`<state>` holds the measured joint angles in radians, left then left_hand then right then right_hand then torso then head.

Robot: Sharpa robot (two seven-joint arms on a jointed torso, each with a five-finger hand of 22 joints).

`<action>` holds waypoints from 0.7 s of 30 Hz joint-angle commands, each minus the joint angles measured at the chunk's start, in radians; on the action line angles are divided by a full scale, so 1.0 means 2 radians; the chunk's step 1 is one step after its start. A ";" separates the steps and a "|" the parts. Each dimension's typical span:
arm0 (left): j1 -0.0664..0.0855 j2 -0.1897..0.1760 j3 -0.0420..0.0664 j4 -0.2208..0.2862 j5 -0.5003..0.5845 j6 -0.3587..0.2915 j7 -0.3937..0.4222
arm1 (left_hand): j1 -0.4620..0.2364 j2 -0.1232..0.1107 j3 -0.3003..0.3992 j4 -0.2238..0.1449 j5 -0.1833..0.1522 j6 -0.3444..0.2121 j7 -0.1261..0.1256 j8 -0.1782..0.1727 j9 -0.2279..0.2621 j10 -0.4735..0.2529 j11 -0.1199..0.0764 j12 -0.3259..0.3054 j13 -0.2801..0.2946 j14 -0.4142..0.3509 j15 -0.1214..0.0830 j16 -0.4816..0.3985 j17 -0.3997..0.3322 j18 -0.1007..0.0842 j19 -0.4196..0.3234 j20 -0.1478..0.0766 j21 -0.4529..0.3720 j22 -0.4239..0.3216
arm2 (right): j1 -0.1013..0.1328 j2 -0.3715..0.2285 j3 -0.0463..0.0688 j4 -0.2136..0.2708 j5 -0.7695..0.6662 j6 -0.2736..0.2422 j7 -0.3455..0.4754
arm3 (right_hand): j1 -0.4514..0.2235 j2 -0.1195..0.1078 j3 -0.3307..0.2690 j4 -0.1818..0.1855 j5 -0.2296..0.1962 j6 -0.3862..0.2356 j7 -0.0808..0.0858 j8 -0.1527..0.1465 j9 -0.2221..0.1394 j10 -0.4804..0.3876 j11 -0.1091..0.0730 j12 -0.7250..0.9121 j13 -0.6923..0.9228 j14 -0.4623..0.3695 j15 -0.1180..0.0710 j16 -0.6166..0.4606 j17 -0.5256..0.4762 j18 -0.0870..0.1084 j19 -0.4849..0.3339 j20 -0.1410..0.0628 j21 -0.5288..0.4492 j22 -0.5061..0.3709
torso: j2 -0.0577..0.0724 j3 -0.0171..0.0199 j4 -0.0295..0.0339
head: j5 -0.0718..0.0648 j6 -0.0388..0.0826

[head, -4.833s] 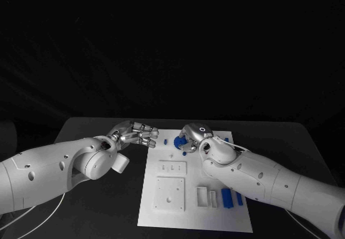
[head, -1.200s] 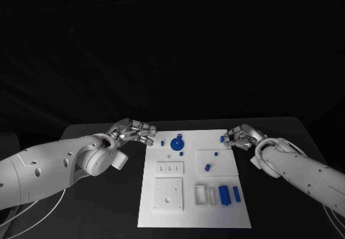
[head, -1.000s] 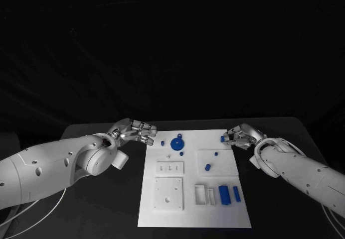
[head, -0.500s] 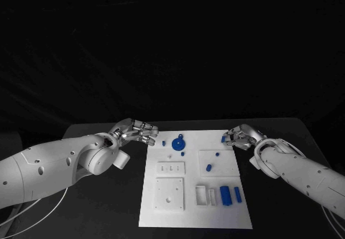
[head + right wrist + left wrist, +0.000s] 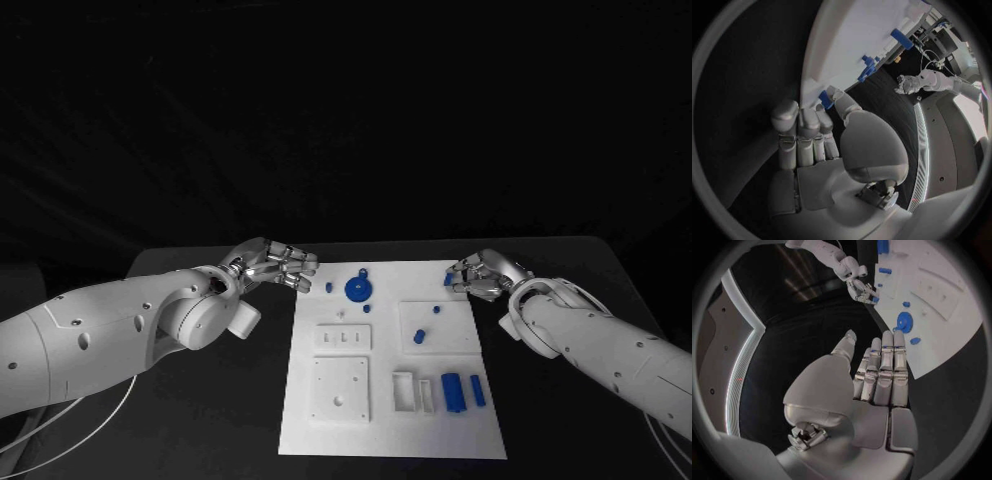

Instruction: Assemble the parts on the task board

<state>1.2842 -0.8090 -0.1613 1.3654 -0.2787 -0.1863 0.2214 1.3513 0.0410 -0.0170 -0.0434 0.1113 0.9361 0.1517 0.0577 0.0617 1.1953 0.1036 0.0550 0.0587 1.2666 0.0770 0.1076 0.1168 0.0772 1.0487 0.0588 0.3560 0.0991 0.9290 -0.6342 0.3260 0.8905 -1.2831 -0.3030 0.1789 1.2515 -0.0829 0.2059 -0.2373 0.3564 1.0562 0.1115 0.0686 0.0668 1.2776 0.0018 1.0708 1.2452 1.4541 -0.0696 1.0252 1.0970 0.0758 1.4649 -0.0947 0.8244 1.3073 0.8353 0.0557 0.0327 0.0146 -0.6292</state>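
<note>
The white task board lies in the middle of the black table. A round blue part sits near its far left corner, with small blue parts around it and two blue bars nearer me. My left hand hovers just off the board's far left corner; in the left wrist view its fingers are straight and hold nothing. My right hand is at the far right corner, fingers curled and empty. Its thumb tip is beside a small blue part at the board's edge; I cannot tell if they touch.
White recessed fixtures stand on the board's near half. Black table surface runs on both sides of the board. A white cable hangs below my left arm.
Since 4.8 s ago my right hand has left the round blue part and drawn back to the board's far right corner. Over the last second nothing has visibly moved.
</note>
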 commanded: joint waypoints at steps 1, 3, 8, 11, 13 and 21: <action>0.000 0.001 0.000 0.001 -0.004 0.007 0.000 | 0.003 0.002 0.000 0.002 -0.003 -0.002 0.001 0.001 0.000 -0.003 0.002 0.002 0.000 -0.003 -0.001 0.003 0.000 -0.004 -0.002 0.000 0.002 0.000 | 0.000 0.000 0.000 0.001 -0.004 0.008 -0.001 | -0.002 0.000 -0.001 0.000 0.001 -0.001 -0.002 -0.003 -0.001 -0.004 0.000 0.001 0.001 -0.002 0.001 0.001 0.001 -0.001 0.022 0.002 -0.001 0.053 | 0.000 -0.0001 0.0003 | -0.001 0.000; 0.000 0.001 0.000 0.000 -0.005 0.008 0.000 | 0.003 0.002 0.000 0.002 -0.003 -0.002 0.001 0.001 0.000 -0.003 0.002 0.002 0.000 -0.003 -0.001 0.003 0.000 -0.004 -0.002 0.000 0.002 0.000 | 0.000 0.000 0.000 0.001 -0.004 0.008 -0.001 | -0.003 -0.001 -0.002 0.000 0.002 -0.001 -0.002 -0.003 -0.001 -0.004 0.000 0.001 0.000 -0.002 0.001 0.001 0.001 0.000 0.022 0.002 -0.002 0.052 | 0.000 -0.0001 0.0003 | -0.001 0.000; 0.000 0.000 0.000 0.001 -0.005 0.008 -0.001 | 0.003 0.002 0.000 0.002 -0.003 -0.002 0.001 0.001 0.000 -0.003 0.002 0.002 0.000 -0.003 -0.001 0.003 0.000 -0.004 -0.002 0.000 0.002 0.000 | 0.000 -0.001 0.000 0.003 -0.005 0.007 -0.003 | -0.006 -0.001 -0.006 0.003 0.003 0.000 -0.002 -0.003 -0.001 -0.004 0.000 0.001 0.001 -0.002 0.001 0.000 0.000 0.000 0.022 0.002 -0.002 0.052 | 0.000 -0.0001 -0.0005 | -0.002 0.001; 0.000 0.000 0.000 0.001 -0.005 0.008 -0.001 | 0.003 0.002 0.000 0.002 -0.003 -0.002 0.001 0.001 0.000 -0.003 0.002 0.002 0.000 -0.003 -0.001 0.003 0.000 -0.004 -0.002 0.000 0.002 0.000 | 0.000 -0.001 0.000 0.004 -0.005 0.004 -0.005 | -0.006 0.000 -0.013 0.006 -0.002 0.001 -0.003 -0.003 -0.001 -0.004 0.000 0.001 0.001 -0.002 0.001 0.000 0.001 0.000 0.022 0.002 -0.002 0.052 | 0.000 0.0001 -0.0008 | -0.002 0.001; 0.000 0.000 0.000 0.001 -0.006 0.008 -0.001 | 0.003 0.002 0.000 0.002 -0.003 -0.002 0.001 0.001 0.000 -0.003 0.002 0.002 0.000 -0.003 -0.001 0.003 0.000 -0.004 -0.002 0.000 0.002 0.000 | -0.001 -0.001 0.000 0.004 -0.005 0.000 -0.008 | -0.008 0.000 -0.019 0.010 -0.010 0.001 -0.003 -0.003 0.000 -0.003 0.000 0.001 0.001 -0.001 0.001 0.001 0.001 0.000 0.022 0.003 -0.002 0.052 | 0.000 0.0000 -0.0006 | -0.002 0.002; 0.000 0.000 0.000 0.001 -0.006 0.009 -0.002 | 0.003 0.001 0.001 0.001 -0.003 -0.002 0.001 0.001 0.000 -0.003 0.002 0.002 0.000 -0.003 -0.001 0.003 0.000 -0.004 -0.002 0.000 0.003 0.001 | -0.001 0.000 0.000 0.006 -0.016 -0.020 -0.026 | -0.007 0.000 -0.065 0.040 -0.021 0.011 -0.007 -0.003 0.000 -0.002 -0.002 0.001 0.001 0.000 0.000 0.003 0.005 0.002 0.024 0.002 -0.005 0.052 | 0.000 -0.0001 0.0004 | -0.003 0.002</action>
<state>1.2842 -0.8106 -0.1613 1.3655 -0.2866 -0.1839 0.2145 1.3513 0.0410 -0.0170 -0.0434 0.1113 0.9361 0.1517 0.0577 0.0616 1.1915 0.1073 0.0550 0.0585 1.2666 0.0770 0.1076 0.1166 0.0772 1.0488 0.0589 0.3560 0.0991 0.9284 -0.6347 0.3260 0.9000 -1.2911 -0.3188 0.1513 1.2449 -0.0815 0.0798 -0.1581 0.3168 1.0719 0.0958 0.0686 0.0669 1.2778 0.0018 1.0708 1.2469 1.4542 -0.0696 1.0252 1.1058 0.0758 1.4649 -0.0947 0.8205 1.3073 0.8353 0.0554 0.0334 0.0084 -0.6250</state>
